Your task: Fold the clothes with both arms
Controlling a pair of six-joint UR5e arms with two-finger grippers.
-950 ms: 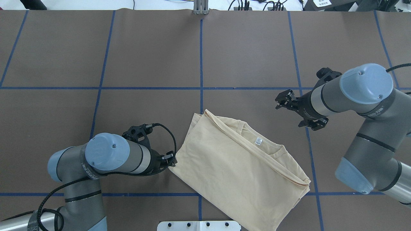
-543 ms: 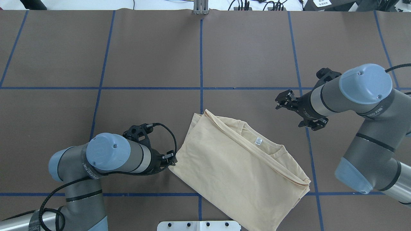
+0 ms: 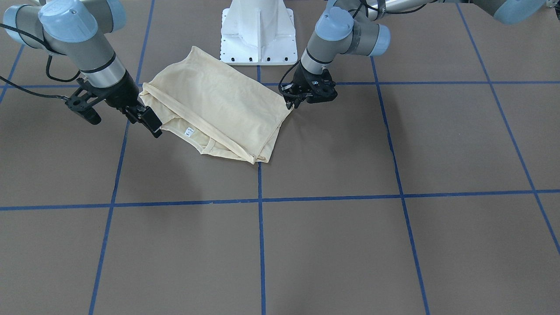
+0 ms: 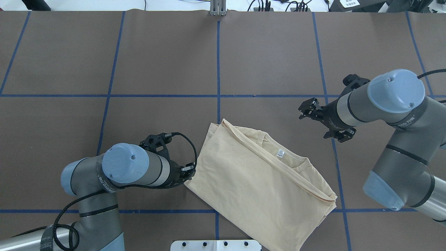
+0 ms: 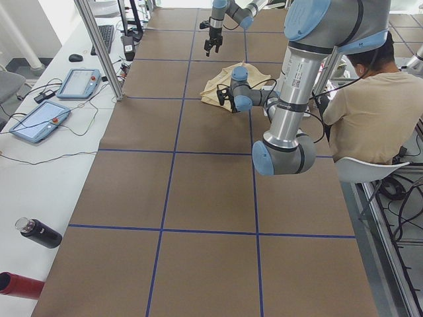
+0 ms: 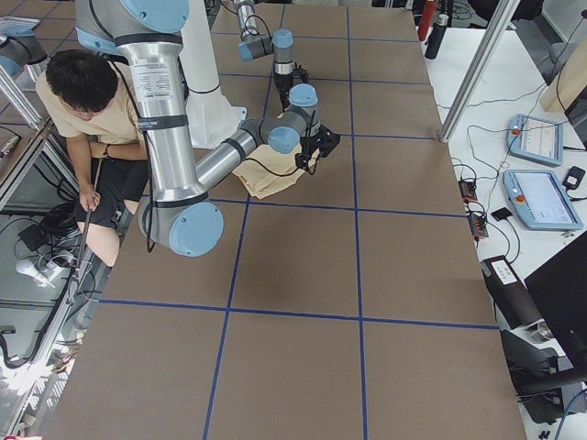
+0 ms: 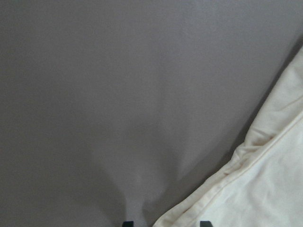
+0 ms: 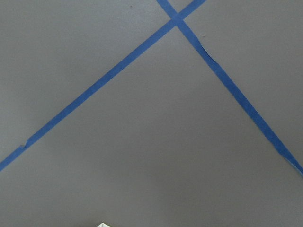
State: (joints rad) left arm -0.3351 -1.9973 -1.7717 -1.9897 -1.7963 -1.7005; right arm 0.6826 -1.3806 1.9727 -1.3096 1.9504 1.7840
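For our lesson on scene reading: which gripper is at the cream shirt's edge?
The left gripper, with a corner of the shirt between its jaws. The right gripper hangs apart from the cloth over the brown table, jaws open.

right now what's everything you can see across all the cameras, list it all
pale cream-yellow folded jersey shirt: one, cream, on the table before the base
small white neck label: one, white, inside the shirt's collar
brown-covered table: one, brown with blue tape grid
white metal pedestal base: one, white, at the table's robot-side edge
grey handheld control tablets: two, grey, side bench
black bottle: one, black, side bench
seated person in beige shirt: one, beside the robot
silver-grey left arm: one; its black left pincer closing on the shirt's corner
silver-grey right arm: one; its black right pincer open, apart from the shirt
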